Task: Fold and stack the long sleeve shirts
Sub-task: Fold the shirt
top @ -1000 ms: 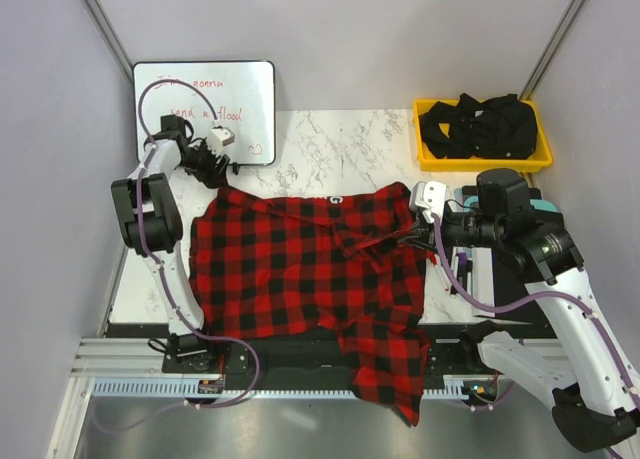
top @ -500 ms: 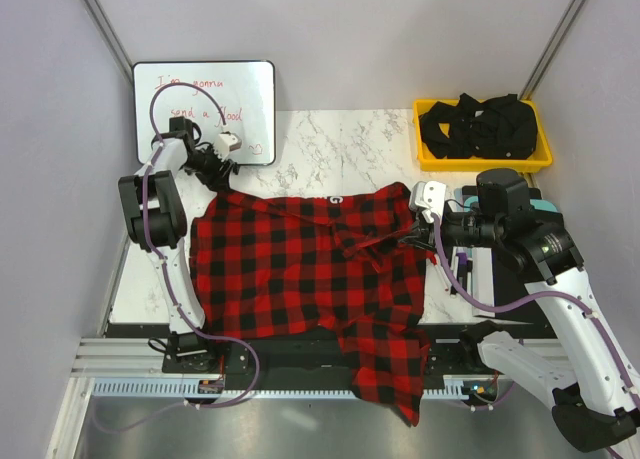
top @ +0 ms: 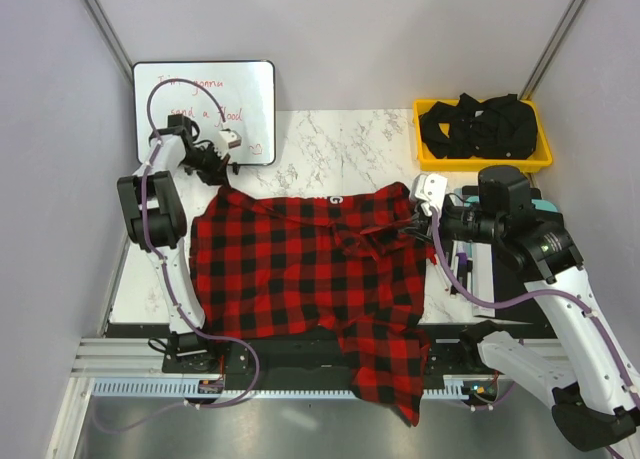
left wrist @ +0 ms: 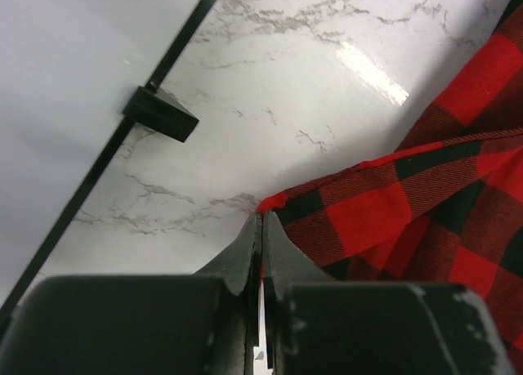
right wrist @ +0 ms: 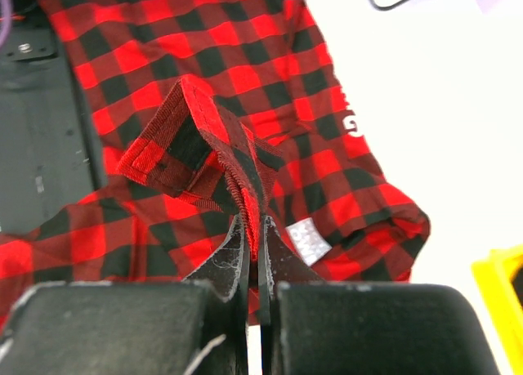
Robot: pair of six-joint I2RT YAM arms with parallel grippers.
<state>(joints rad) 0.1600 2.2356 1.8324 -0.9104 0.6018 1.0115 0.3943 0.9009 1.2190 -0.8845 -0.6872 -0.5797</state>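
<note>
One long sleeve shirt, red-and-black check, lies spread on the marble table, with one part hanging over the near edge. My left gripper is at its far left corner. In the left wrist view that gripper is shut, with the red tip of the shirt's corner pinched at the fingertips. My right gripper is at the shirt's right side. In the right wrist view it is shut on a raised fold of the shirt, lifted above the rest of the cloth.
A whiteboard leans at the back left, and its black foot is close to my left gripper. A yellow bin holding black clothes stands at the back right. Bare marble lies behind the shirt.
My left gripper has gone from open to shut on the shirt's far left corner after shifting slightly there. The right arm and its fold have shifted slightly toward the back.
</note>
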